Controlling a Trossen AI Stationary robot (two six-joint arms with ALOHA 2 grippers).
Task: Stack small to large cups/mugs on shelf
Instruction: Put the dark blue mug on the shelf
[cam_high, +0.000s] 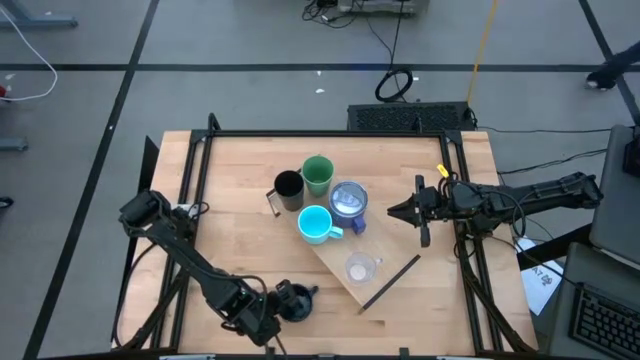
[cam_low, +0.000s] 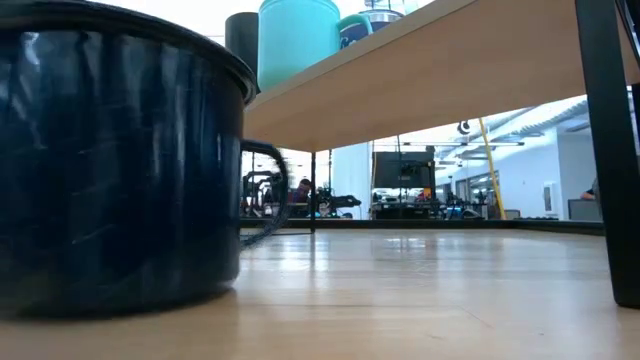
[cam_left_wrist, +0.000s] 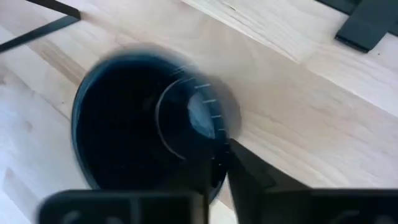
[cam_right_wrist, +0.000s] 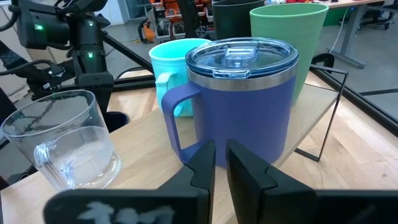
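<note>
At the table's near edge, the left claw pinches the dark navy mug's rim.

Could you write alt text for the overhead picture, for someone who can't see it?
Seen from above, the left gripper closes on a dark mug at the table's near edge. A black cup, green cup, cyan mug, purple tumbler and clear glass stand on a shelf; the right gripper waits beside it.

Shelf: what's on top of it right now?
On the shelf: clear glass cup, cyan mug, purple tumbler, green cup, black cup. The navy mug isn't; it's on the table.
</note>
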